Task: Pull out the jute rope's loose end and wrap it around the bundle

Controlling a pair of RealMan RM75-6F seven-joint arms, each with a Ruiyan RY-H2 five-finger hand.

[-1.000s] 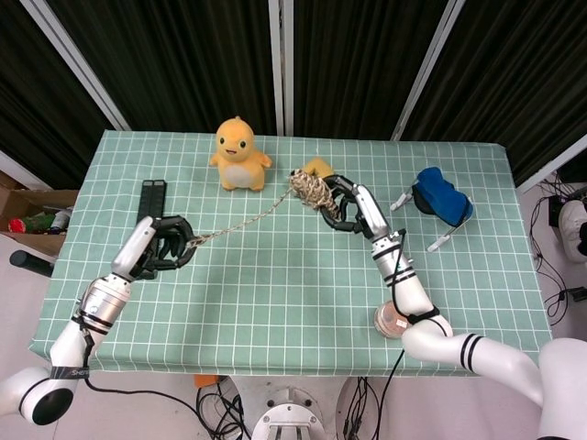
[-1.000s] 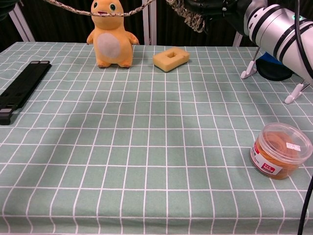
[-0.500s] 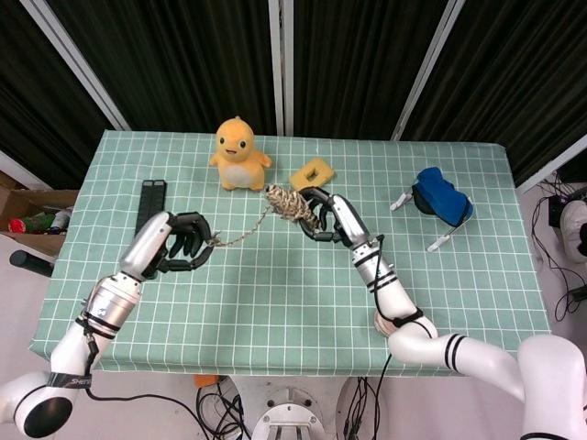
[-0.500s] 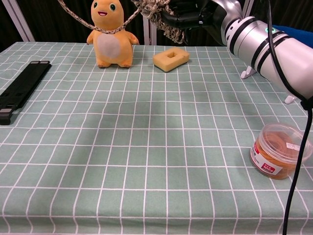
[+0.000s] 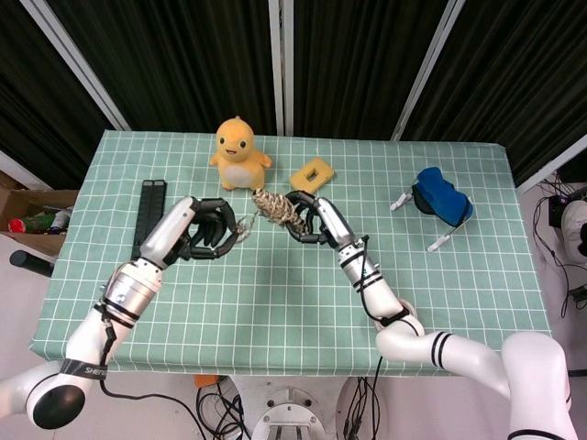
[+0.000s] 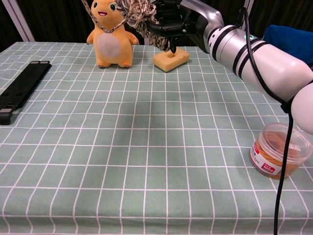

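Fingers of right hand point(image 5: 307, 220) are clamping the jute bundle point(image 5: 274, 207) mid-frame above the worktop point(image 5: 275, 302), left hand point(image 5: 206, 229) is pinching the loose end point(image 5: 244, 224) just beside it; judging wrap needs steady tension while circling the bundle.

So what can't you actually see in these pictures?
- Left hand: out of frame in the chest view; the head view doesn't clearly show its grip on the rope end.
- Bundle: partly covered by the right hand in both views.
- Tub label: too small to read.
- Blue thing: cut off in the chest view.
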